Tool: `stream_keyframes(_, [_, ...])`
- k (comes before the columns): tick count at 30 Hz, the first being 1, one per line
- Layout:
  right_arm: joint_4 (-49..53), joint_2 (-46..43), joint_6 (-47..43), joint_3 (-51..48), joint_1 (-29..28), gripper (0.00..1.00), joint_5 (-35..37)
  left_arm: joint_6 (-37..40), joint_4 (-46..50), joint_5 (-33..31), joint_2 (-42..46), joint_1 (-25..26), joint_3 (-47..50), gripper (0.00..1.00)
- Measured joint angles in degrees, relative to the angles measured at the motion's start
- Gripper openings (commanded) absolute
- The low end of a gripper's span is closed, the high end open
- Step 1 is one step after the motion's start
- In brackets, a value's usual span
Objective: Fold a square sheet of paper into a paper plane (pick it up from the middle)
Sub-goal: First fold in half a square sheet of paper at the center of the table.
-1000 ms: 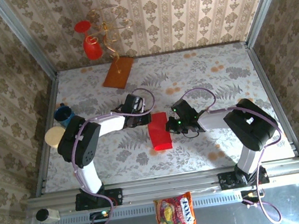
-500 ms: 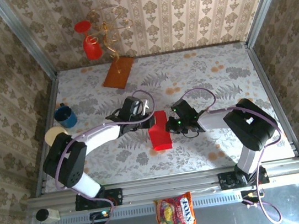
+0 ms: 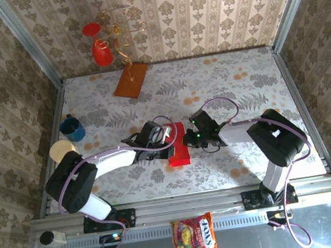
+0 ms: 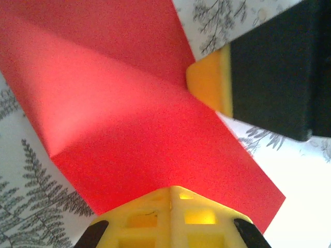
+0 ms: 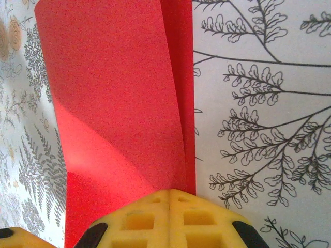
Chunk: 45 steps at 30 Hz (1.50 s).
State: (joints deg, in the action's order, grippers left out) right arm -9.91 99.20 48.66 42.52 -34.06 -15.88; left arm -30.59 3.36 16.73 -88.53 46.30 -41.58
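Top external view: the red sheet of paper [image 3: 178, 151] lies partly folded at the centre of the table [image 3: 247, 88], between the two claws. The left claw [image 3: 166, 140] meets its left edge; the right claw [image 3: 187, 139] meets its right edge.

Left wrist view: the left claw's yellow fingers [image 4: 199, 217] are together, tips against the paper, which rises in a soft bend ahead of them.

Right wrist view: the right claw's fingers are together at the sheet's edge, where one flap curls over another. Whether either claw pinches the paper cannot be told.

A brown board [image 3: 131, 79] and a blue cup [image 3: 72, 128] sit well apart from the sheet.
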Motion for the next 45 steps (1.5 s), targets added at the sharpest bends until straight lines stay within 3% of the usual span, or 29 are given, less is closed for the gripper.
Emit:
stream_keyframes(15, [-1.9, 0.0, 0.9, -0.9, 0.0, 0.0, -0.1, -0.7, -0.8, -0.9, 0.2, 0.2, 4.1, 0.0])
stream_keyframes(25, [-2.1, 0.0, 0.9, -1.0, 0.0, 0.0, -0.1, -1.2, 0.5, -0.8, 6.1, 0.7, 3.5, 0.0])
stream_keyframes(45, [-2.4, 0.0, 1.0, -1.2, 0.0, 0.0, -0.1, -4.1, -2.3, -0.9, 4.6, 2.1, 9.0, 0.0])
